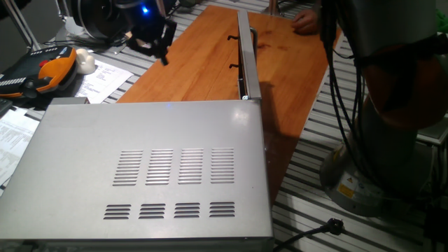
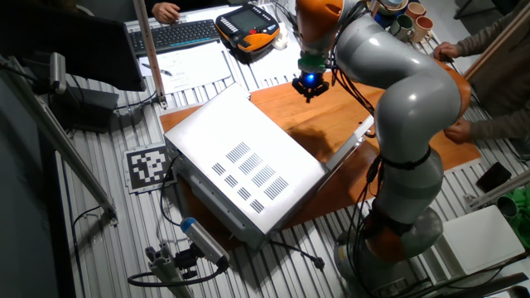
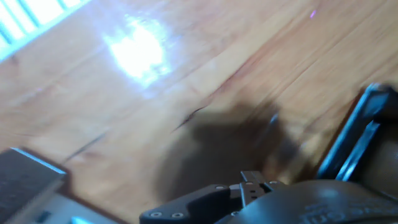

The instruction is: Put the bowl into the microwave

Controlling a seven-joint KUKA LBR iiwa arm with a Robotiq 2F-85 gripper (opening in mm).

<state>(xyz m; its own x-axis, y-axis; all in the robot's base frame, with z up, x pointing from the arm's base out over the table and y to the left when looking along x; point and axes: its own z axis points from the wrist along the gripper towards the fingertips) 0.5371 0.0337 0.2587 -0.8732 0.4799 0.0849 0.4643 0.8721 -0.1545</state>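
standing by the table, i see the microwave (image 1: 150, 168) filling the near end of the wooden board (image 1: 196, 59), its flat vented top toward me and its door (image 1: 246, 52) swung out, edge-on, running along the board away from the box. beyond the door's inner face lies a broad stretch of bare wood, open on the side where the gripper (image 1: 155, 42) hangs above the board's far left edge, a blue light glowing on the hand. from the other fixed view the gripper (image 2: 310, 89) hovers over the wood just past the microwave's (image 2: 240, 165) far corner, the grey arm (image 2: 406, 91) arching back over the board's right side. the claw stands shut; the fingers are dark and blurred, and the hand view gives only smeared wood and shadow. the bowl i cannot find in any view. a teach pendant (image 2: 247, 21) and a keyboard (image 2: 174, 35) sit past the board's edge on the slatted table (image 2: 99, 248). a person's hand (image 1: 305, 21) rests at the board's far corner.
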